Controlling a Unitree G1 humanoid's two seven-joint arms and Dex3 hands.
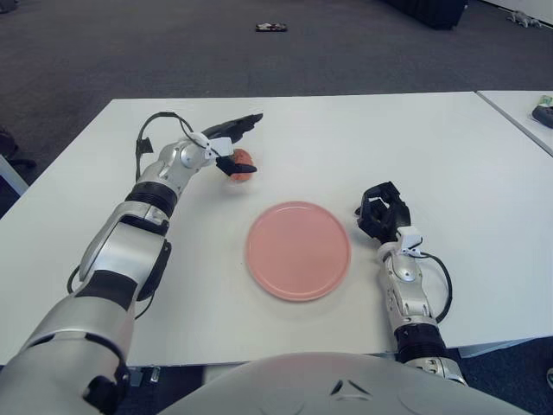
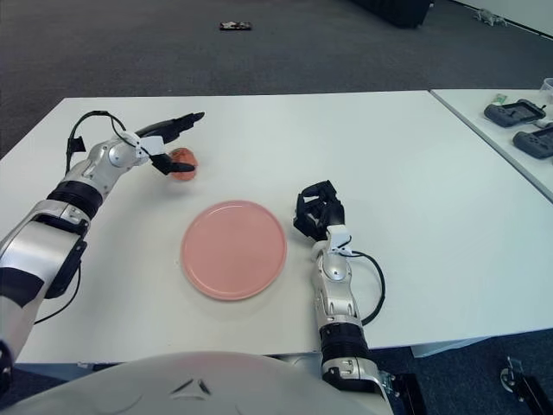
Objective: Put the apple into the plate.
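Grey carpet is being shown behind a white table (image 1: 346,138), on which the task's things are being carried. The apple (image 1: 240,164) is lying on the table toward the robot's left, just beyond the far-left rim of the pink plate (image 1: 299,250) and apart from it. The left robot hand (image 1: 232,145) is being held right at the apple: the long fingers are being stretched out above and past the fruit, while the thumb is being pressed in at its near side. The fingers are not yet closed round it, so the apple is judged to be bracketed rather than gripped; actual contact cannot be confirmed.

The relation governing the coming move is being noted as follows: the apple is lying directly under and between the digits of the left robot hand, with the plate lying nearer the robot and to the right of it. The left robot hand is plainly the nearer one. The right robot hand (image 1: 381,213) is being shown beside the plate's right edge, fingers curled, nothing held.

The apple is being seen as small, roundish and reddish-orange with a paler patch, partly hidden by the thumb. No long axis is being discerned.
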